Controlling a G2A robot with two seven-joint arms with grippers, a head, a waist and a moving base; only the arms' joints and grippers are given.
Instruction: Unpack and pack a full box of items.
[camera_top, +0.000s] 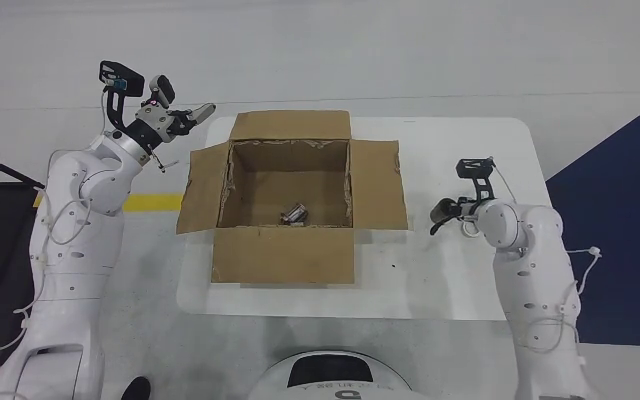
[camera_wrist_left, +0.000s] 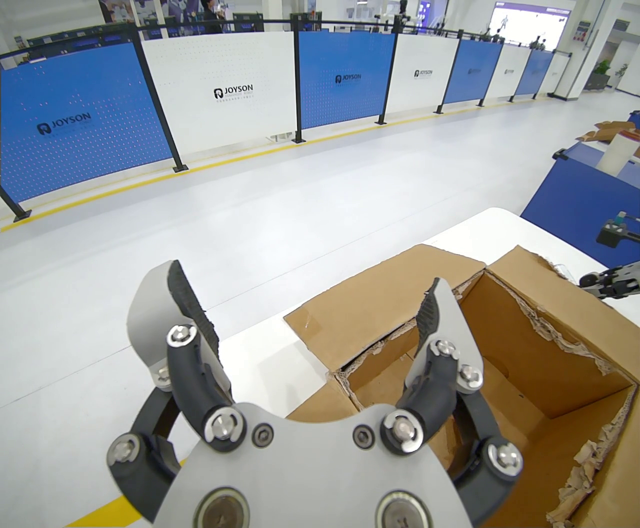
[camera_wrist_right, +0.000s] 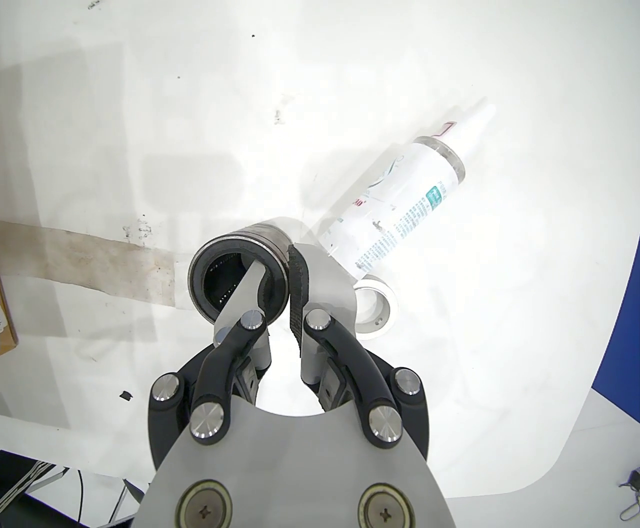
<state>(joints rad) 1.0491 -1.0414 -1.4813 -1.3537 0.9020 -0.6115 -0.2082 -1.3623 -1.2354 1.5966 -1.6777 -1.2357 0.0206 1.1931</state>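
A: Where is the right end effector (camera_wrist_right: 277, 280)?
B: Right of the open brown cardboard box (camera_top: 290, 195), over the white bench (camera_top: 450, 150). It is clamped on a dark metal cylindrical sleeve (camera_wrist_right: 240, 272), one finger inside its bore, one outside.
A: And the left end effector (camera_wrist_left: 305, 300)?
B: Spread wide, holding nothing, at the box's far-left corner. A small dark item (camera_top: 295, 213) lies on the box floor.

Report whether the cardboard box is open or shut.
Open. All four flaps of the cardboard box are spread outward, and a small item lies on its floor.
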